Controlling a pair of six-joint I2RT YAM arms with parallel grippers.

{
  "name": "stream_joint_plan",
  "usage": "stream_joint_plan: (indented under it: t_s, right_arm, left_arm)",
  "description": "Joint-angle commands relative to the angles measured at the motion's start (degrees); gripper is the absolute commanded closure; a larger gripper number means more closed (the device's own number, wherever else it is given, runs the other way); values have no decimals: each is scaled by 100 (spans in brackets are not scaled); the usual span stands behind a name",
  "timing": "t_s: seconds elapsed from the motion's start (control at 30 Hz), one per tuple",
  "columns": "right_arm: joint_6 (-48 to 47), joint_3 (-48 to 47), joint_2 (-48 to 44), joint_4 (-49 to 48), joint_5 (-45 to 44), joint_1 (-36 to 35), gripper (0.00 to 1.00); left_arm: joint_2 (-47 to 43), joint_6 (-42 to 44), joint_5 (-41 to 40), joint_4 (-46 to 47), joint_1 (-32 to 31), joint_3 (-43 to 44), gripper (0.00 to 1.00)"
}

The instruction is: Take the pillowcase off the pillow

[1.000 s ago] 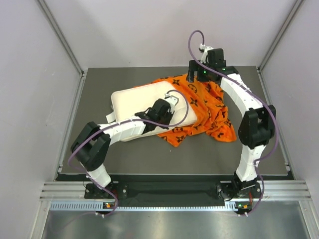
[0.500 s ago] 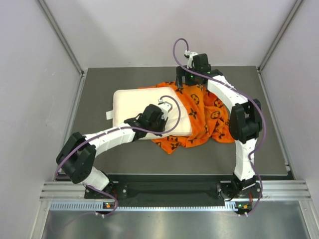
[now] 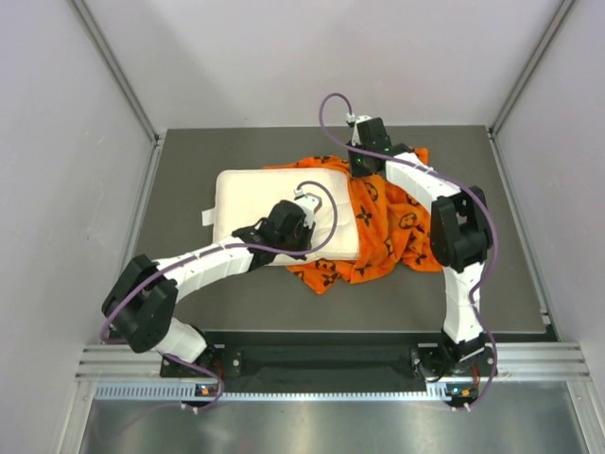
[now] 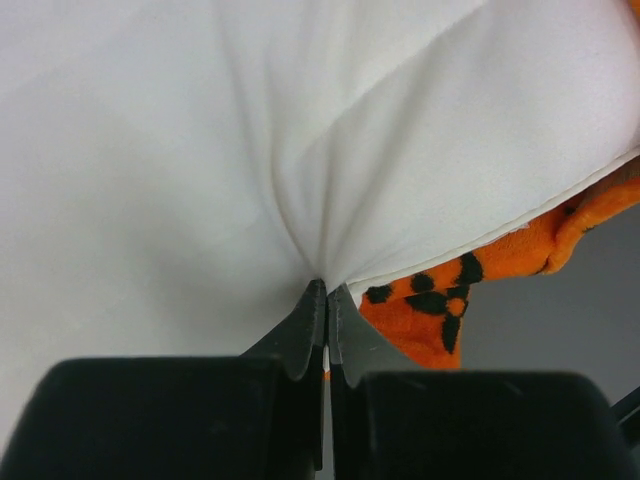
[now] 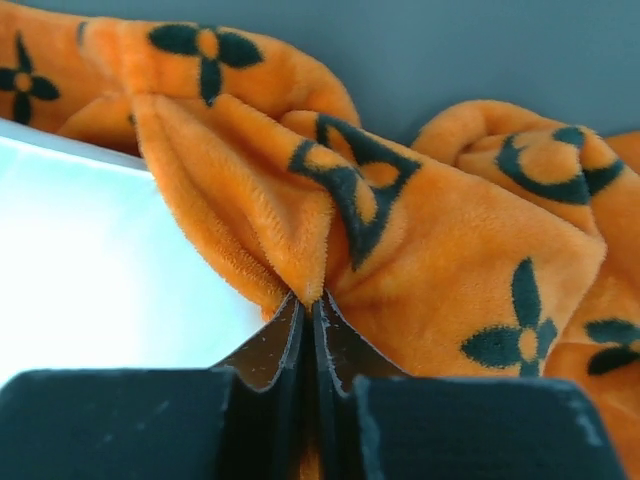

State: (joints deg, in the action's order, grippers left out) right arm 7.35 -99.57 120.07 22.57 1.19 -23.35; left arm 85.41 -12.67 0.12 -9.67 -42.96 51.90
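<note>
- Since a second ago the right arm has come down near the back of the worktop, with little sideways travel. Its right hand went from spread wide to clamped.
- The pillow has shifted too. It was skewed before and now lies squarer, a bit further toward 9 o'clock, and the left arm is stretched out flatter along the near side.
- The right hand is now pressed together on a raised fold of the pillowcase, right at the pillow's 1 o'clock corner. In the wrist view the plush orange fabric puckers up straight into the closed tips, with the white pillow just to the 9 o'clock side of the pinch.
- The left hand is also pressed together, pinching a bit of the cream pillow fabric. Creases fan out from the tips across the white surface.
- That pinch is close to the pillow's edge: the seam runs off toward 3 o'clock in the left wrist view, with a strip of orange peeking out under it and bare grey worktop beyond.
- The pillow sits about mid-worktop, slightly to 9 o'clock, with most of its top uncovered.
- The pillowcase is bunched along the pillow's 3 o'clock side. It reaches round the far edge toward 12 o'clock and sticks out from under the near corner around 5 o'clock, so it's partly off, with some of it still under or around that end.
</note>
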Motion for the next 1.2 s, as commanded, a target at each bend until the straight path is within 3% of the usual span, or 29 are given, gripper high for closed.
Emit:
stream_joint_plan:
  t_s: [0.0, 0.23, 0.6, 0.8, 0.83, 0.87, 0.93, 0.97, 1.0, 1.07, 1.17]
  right_arm:
    - [213, -264, 174, 292, -540, 41, 100]
    - [293, -353, 8, 635, -963, 507, 100]
    - [108, 763, -747, 600, -1024, 1281, 100]
    - [73, 1308, -1178, 486, -639, 1272, 98]
    - [56, 1395, -1222, 459, -533, 1281, 95]
    - [47, 1422, -1327, 424, -341, 1272, 80]
    - [3, 1475, -1433, 424, -181, 1272, 61]
    - [-32, 1484, -1503, 424, -102, 1272, 45]
    - [-41, 1502, -1678, 415, 29, 1272, 38]
    - [-85, 1537, -1881, 406, 109, 1281, 27]
    - [-138, 1616, -2364, 406, 188, 1263, 24]
  left_arm:
    - [-366, -464, 41, -676, -20, -321, 100]
    - [-902, -1009, -1040, -1414, -20, -251, 100]
    - [-1044, -1379, -2208, -2232, -11, 426, 100]
    - [-657, -1230, -2105, -1996, 7, 804, 100]
    - [-605, -1203, -1982, -1916, 7, 839, 100]
    - [-491, -1168, -1911, -1768, -2, 883, 100]
    - [-333, -1124, -1823, -1688, 7, 988, 100]
    - [-158, -1072, -1753, -1670, 7, 1050, 100]
    - [-60, -1045, -1735, -1661, 7, 1111, 100]
    - [246, -1001, -1647, -1669, 16, 1322, 100]
    - [572, -983, -1489, -1600, 42, 1551, 100]
